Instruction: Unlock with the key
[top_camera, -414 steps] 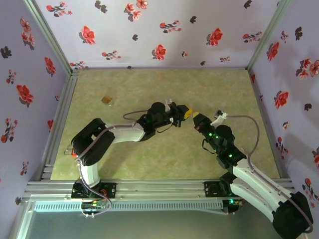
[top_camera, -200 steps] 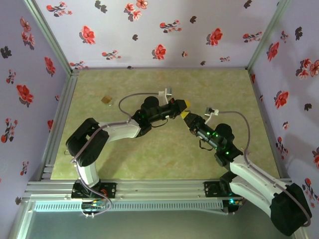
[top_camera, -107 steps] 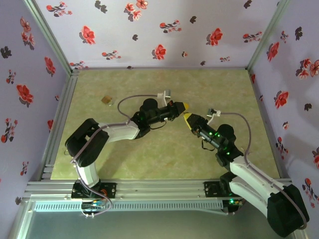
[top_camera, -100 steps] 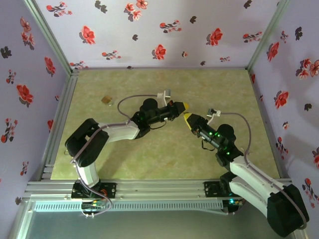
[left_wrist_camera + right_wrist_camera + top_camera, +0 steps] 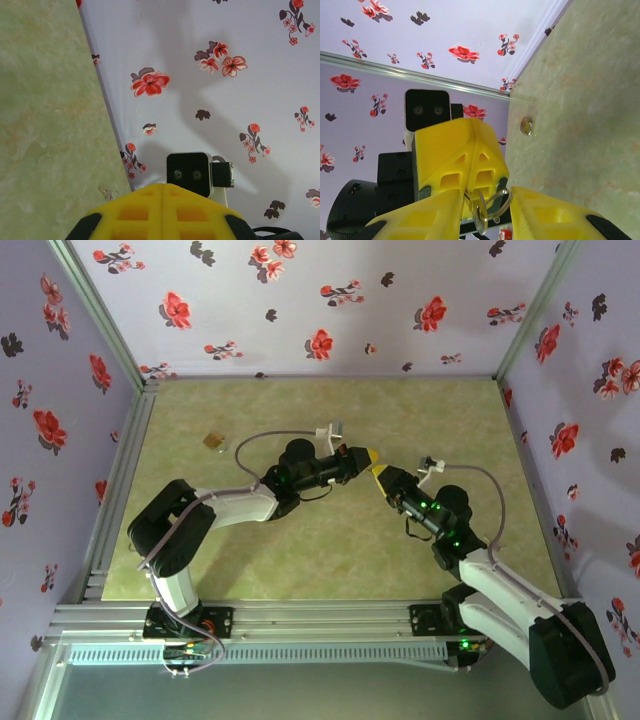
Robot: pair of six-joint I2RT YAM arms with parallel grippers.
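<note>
While left hand point(image 5: 469, 187) seemingly pinches the key point(image 5: 481, 214) mid-table, right hand point(image 5: 380, 473) gapes around it.

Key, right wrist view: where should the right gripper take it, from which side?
Probably the key's free end, hanging below the left gripper's shut fingers beside the ring. Come straight on from below: it hangs thin, edge toward the camera, between the right gripper's open jaws.

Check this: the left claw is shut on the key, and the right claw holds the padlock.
The padlock part is wrong: it lies on the table, far from both claws, per the top external view. The left claw is shut on the key.
</note>
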